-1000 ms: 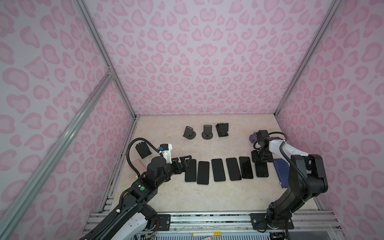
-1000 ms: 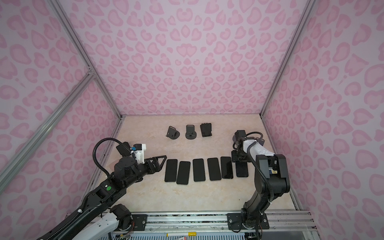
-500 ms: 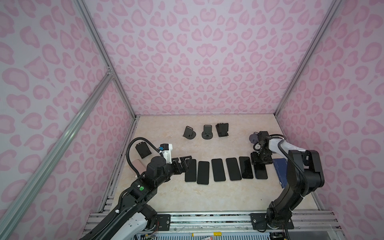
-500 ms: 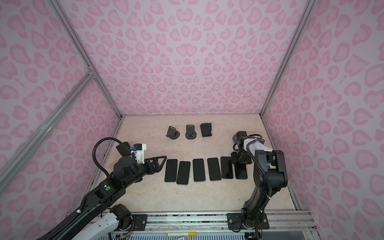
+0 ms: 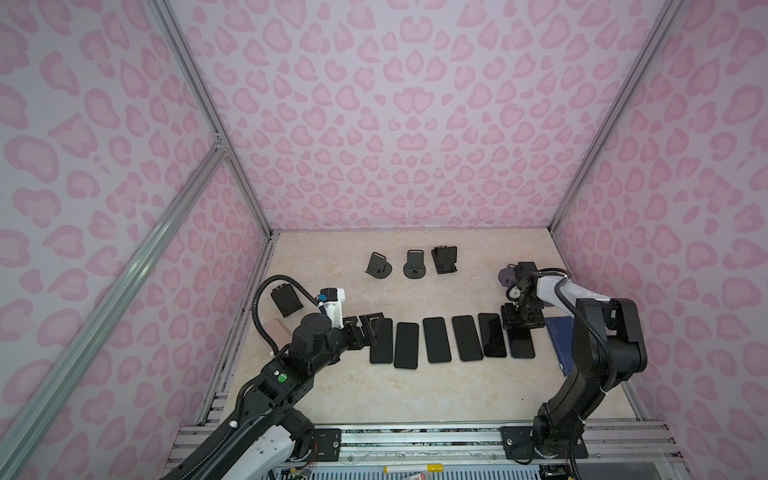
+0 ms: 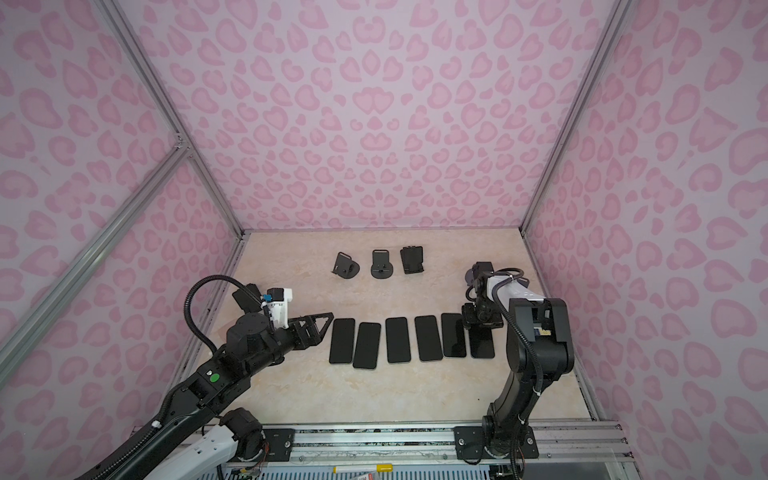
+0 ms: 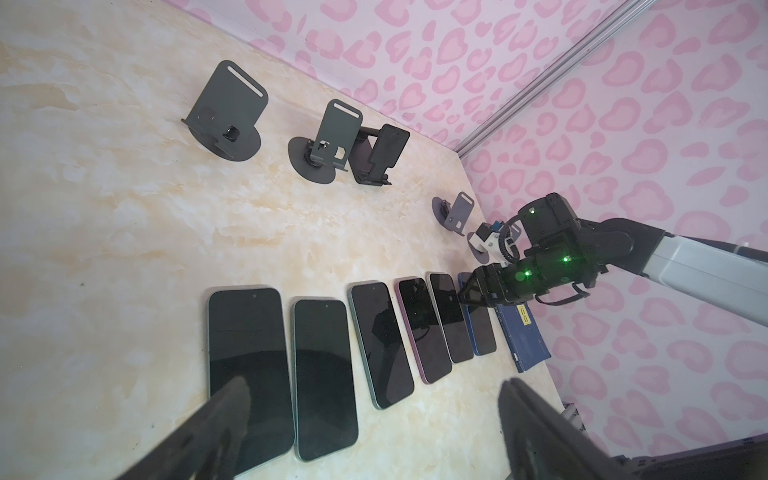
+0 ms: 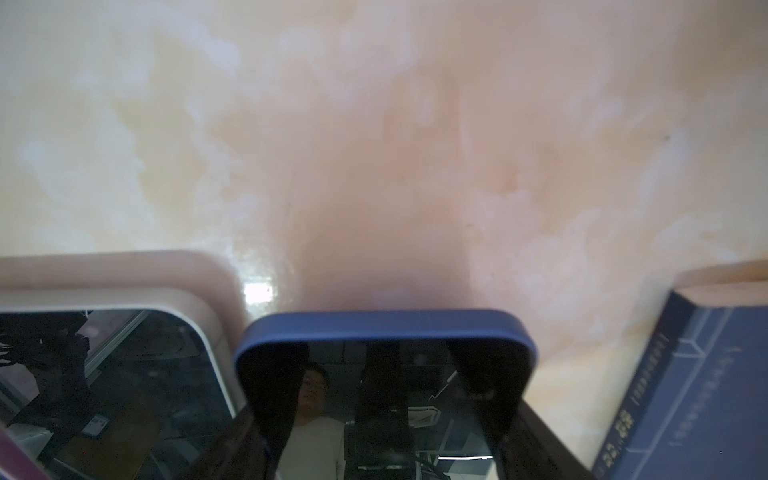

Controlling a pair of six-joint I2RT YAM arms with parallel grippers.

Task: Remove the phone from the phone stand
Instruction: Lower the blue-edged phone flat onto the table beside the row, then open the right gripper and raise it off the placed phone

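Print on the blue box (image 8: 681, 395) is too blurred to read

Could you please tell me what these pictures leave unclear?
Right gripper: whether it grips the blue phone; the wrist view's edge cuts it off; top views too small.
Grey stand: partly behind the right arm in both top views.
Pink item: partly behind the left arm in a top view.
Box print: blurred in the right wrist view.

Robotics lab test cell: pink-patterned panels (image 5: 395, 124) on aluminium framing (image 5: 124, 282) box in a marble-look tabletop (image 5: 415, 395); a left arm (image 5: 291, 374) and right arm (image 5: 602, 345) stand bolted to a slotted rail (image 5: 415, 440) along the frame's bottom edge.
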